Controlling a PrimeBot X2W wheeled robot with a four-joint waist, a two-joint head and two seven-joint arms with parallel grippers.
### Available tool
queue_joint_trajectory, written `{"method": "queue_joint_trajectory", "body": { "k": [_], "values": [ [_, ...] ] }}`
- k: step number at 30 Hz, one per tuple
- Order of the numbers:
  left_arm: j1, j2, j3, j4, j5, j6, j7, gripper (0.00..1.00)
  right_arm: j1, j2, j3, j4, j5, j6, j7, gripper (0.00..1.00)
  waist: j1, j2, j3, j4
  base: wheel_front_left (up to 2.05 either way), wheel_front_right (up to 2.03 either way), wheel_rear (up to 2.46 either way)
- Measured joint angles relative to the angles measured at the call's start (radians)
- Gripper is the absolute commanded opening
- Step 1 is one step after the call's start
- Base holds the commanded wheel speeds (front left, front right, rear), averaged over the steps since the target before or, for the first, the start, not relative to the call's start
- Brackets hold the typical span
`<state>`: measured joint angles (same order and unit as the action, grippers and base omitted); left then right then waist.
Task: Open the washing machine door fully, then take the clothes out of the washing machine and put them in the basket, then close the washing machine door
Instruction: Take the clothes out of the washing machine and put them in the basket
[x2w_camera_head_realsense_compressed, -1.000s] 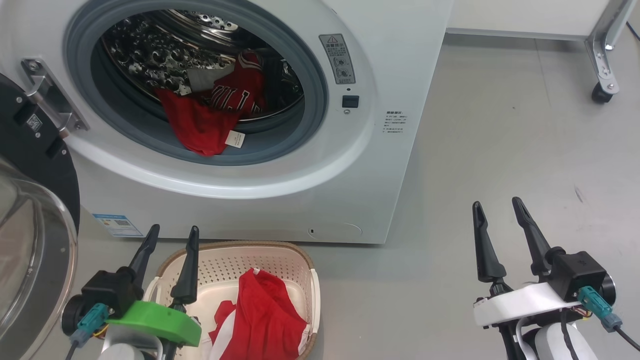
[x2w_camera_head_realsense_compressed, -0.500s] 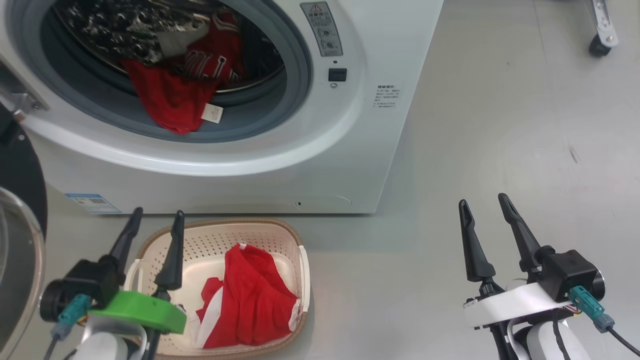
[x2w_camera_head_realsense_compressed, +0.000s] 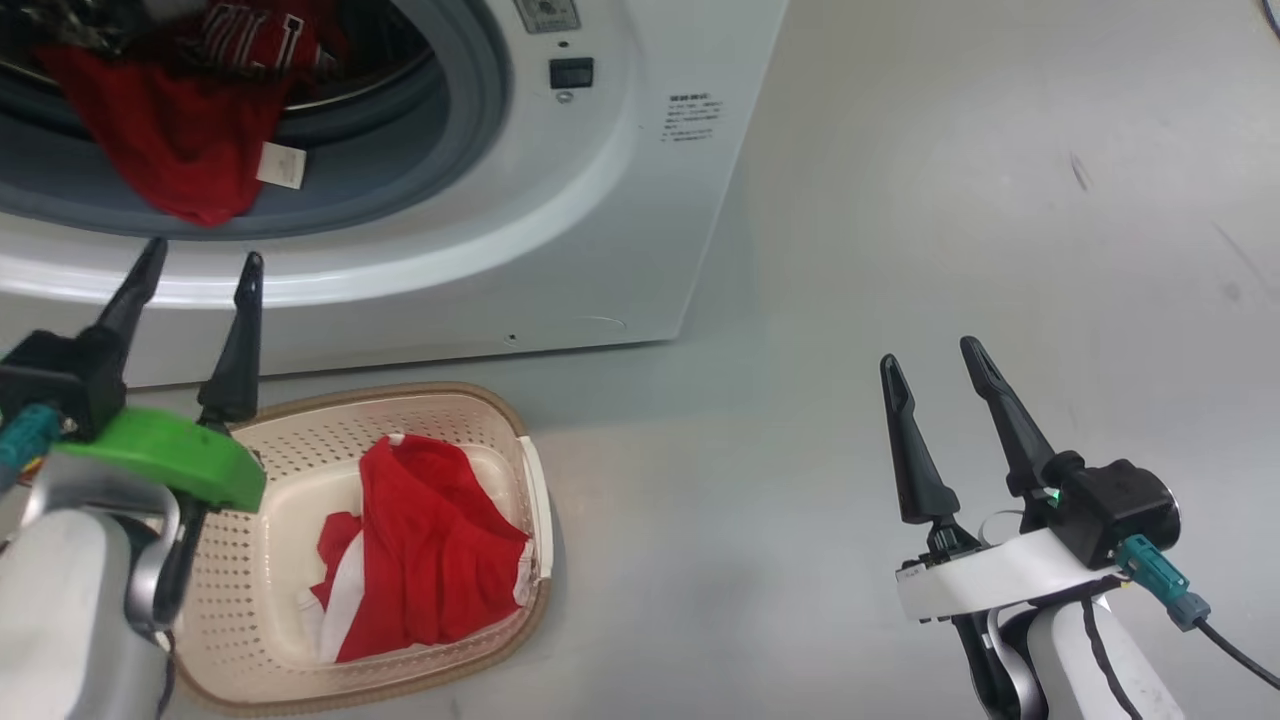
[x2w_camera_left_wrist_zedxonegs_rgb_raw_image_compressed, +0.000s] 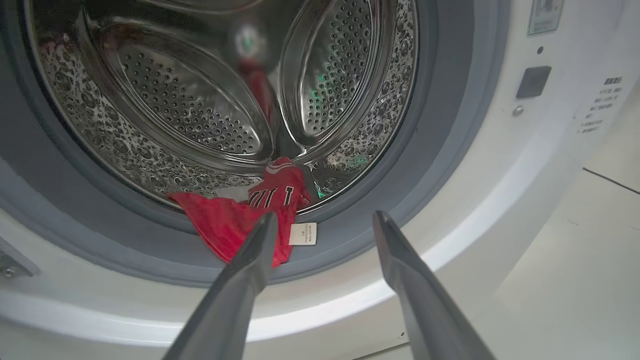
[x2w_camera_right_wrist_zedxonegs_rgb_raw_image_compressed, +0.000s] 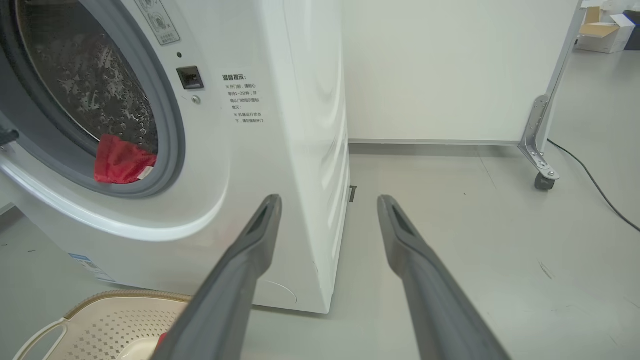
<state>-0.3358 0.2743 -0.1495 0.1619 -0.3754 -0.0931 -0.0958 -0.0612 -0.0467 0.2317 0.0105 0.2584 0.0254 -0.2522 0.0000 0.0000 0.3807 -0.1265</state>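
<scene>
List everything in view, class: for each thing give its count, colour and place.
washing machine: one, white, upper left of head view
drum: one, perforated steel, inside the machine
rubber ring: one, grey, round the drum mouth
clothes in the machine: count unclear, red, draped over the ring's lower edge
tag: one, white, on those clothes
basket: one, cream with brown rim, on the grey floor before the machine
clothes in the basket: count unclear, red with white trim
wheeled frame: one, silver, far right in right wrist view
left pincer: one, dark, open, pointing at the drum mouth
right pincer: one, dark, open, over bare floor right of the machine
</scene>
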Motion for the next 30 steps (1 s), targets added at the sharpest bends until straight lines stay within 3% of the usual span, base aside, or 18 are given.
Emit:
{"method": "queue_joint_trajectory", "body": {
  "k": [12, 30],
  "values": [
    [-0.202, 0.055, -0.019, 0.115, 0.052, 0.009, 0.188, 1.00, -0.060, 0.000, 0.044, -0.007, 0.058, -0.012, 0.000, 1.00, 0.0000, 0.0000, 0.107, -0.105, 0.00, 0.00, 0.00],
    [-0.438, 0.148, -0.038, 0.291, 0.153, 0.045, 0.401, 1.00, -0.119, 0.001, 0.098, -0.017, 0.112, -0.048, 0.000, 1.00, 0.0000, 0.0000, 0.199, -0.184, 0.00, 0.00, 0.00]
  ]
}}
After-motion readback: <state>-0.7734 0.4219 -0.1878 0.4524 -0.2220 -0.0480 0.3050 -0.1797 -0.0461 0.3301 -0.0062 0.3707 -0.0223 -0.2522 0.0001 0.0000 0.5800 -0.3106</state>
